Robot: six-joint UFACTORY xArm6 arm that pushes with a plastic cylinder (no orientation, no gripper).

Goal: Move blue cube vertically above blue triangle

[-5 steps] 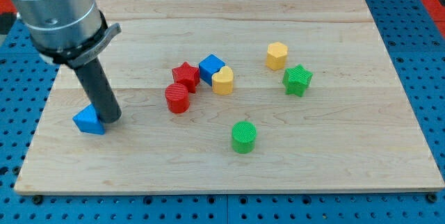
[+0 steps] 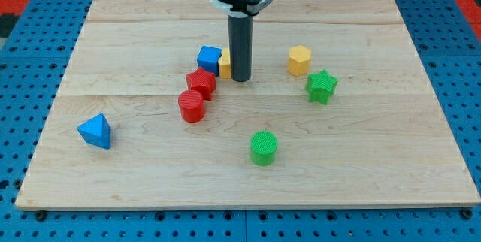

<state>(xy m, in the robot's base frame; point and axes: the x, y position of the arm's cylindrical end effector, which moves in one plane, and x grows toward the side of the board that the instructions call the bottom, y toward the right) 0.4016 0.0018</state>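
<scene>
Here, my tip (image 2: 240,80) sits at the right side of a tight cluster, with a long push to the left ahead.
On the wooden board (image 2: 376,167), the rod carries no pincer, so there is nothing to open or close. My tip presses against the yellow block (image 2: 225,65), which touches the blue cube (image 2: 209,58) on its left; the red star (image 2: 201,82) and red cylinder (image 2: 192,106) lie just nearer. The blue triangle (image 2: 95,131) sits well apart, near left. Pushing through the yellow block could make the cube rotate, slip aside, or drag the red star along.
</scene>
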